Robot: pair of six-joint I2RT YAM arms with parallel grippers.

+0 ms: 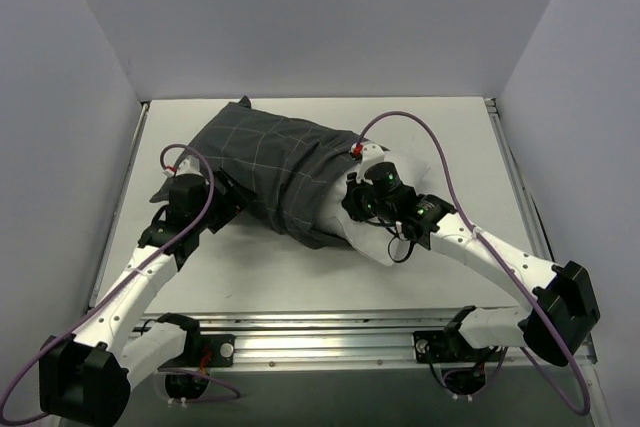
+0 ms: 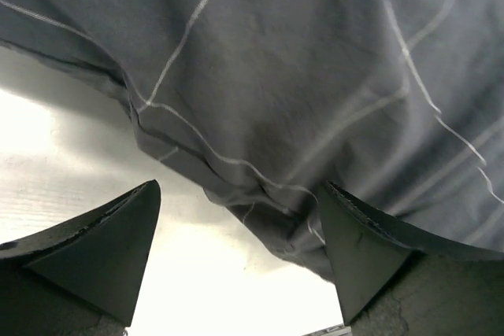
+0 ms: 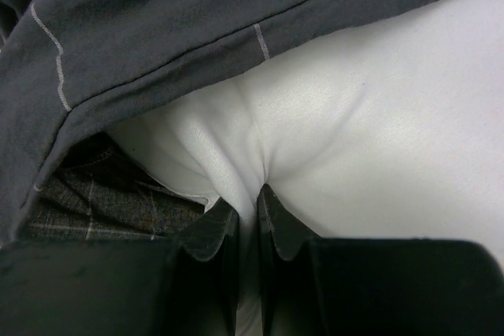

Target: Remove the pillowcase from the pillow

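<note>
Left pincer (image 2: pixel 240 194) – fingers wide apart, nothing between them. From the left wrist it sits well above the table (image 2: pixel 47 163), and the bunched lower edge of the pillowcase (image 2: pixel 299 76) hangs just ahead of the gap. The right-hand finger (image 2: pixel 370 249) is close under a fold of that cloth; I cannot tell whether it touches.

Right pincer (image 3: pixel 248 202) – clamped on the pillow (image 3: pixel 378 139). A pinched ridge of white fabric runs down between the two closed fingers, with creases fanning out from the grip. The open hem of the pillowcase (image 3: pixel 157 29) crosses above and to the left of the grip, with the white bulging out from under it. More checked cloth lies in shadow at lower left.

From the top camera, the pillowcase (image 1: pixel 265 172) lies as a dark checked mound across the middle of the table (image 1: pixel 450 147), slanting from upper left to lower right. The pillow (image 1: pixel 362 239) shows only as a small white patch at the cover's right end; most of it is inside. My left pincer (image 1: pixel 228 205) is at the cover's left near edge and my right pincer (image 1: pixel 352 209) at its right end, so the two are at opposite ends of the bundle.
</note>
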